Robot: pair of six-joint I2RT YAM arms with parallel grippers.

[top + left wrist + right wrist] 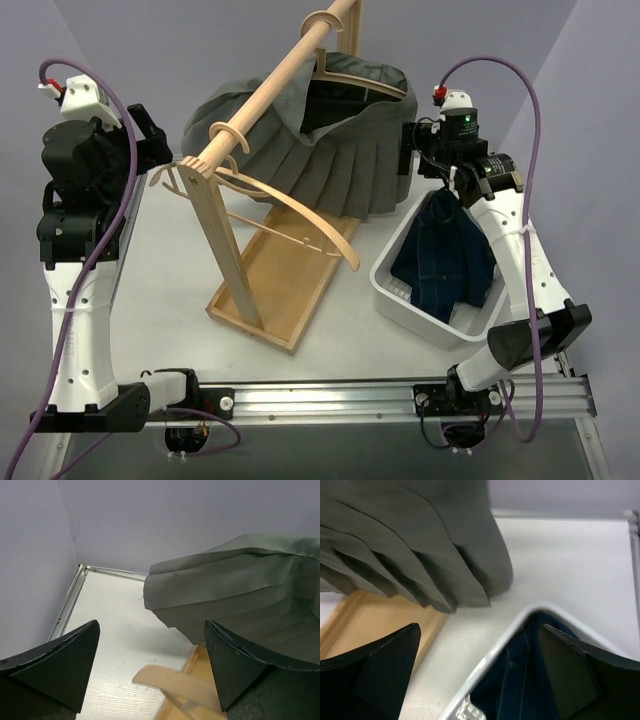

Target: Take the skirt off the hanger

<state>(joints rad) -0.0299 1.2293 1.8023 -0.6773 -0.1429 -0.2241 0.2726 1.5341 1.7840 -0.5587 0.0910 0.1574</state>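
Note:
A grey pleated skirt (340,160) hangs on a wooden hanger (352,76) from the slanted rod of a wooden rack (262,98). It also shows in the left wrist view (235,585) and in the right wrist view (420,545). My left gripper (160,148) is open and empty at the rod's low left end, apart from the skirt (151,625). My right gripper (408,152) is open and empty just beside the skirt's right edge, above the bin's corner (481,627).
A bare wooden hanger (300,212) hangs at the rod's low end; its tip shows between my left fingers (172,685). The rack's tray base (285,285) lies mid-table. A white bin (392,292) holding a blue denim garment (445,260) stands at the right.

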